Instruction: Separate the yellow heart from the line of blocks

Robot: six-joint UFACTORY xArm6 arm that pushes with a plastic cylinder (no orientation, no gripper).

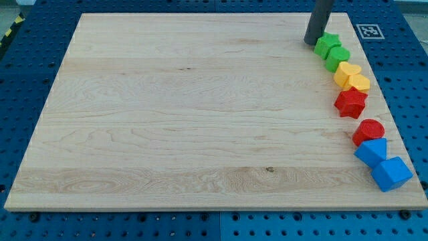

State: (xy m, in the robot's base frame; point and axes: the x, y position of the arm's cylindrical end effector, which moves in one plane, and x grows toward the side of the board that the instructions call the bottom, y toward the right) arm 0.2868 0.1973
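Spanning most of the view, the wooden board [187,114] lies on a blue pegboard table [27,53], and its left and middle carry no blocks. Near the top right the dark rod comes down, and my tip [311,43] rests on the board just left of the green star [326,44], close to it or touching; there is no pincer on this arm, only the rod. From the star a curved line of blocks runs down the right edge: a second green block [338,57] touching the star, then the yellow heart [346,72] just below it, pressed against a yellow block [358,83] at its lower right. The red star [350,102] follows, touching the yellow pair. A small gap comes next, then a red cylinder [368,131], a blue block [371,152] and a blue cube [391,173] by the bottom right corner. A black-and-white marker [370,31] sits beyond the board's top right corner
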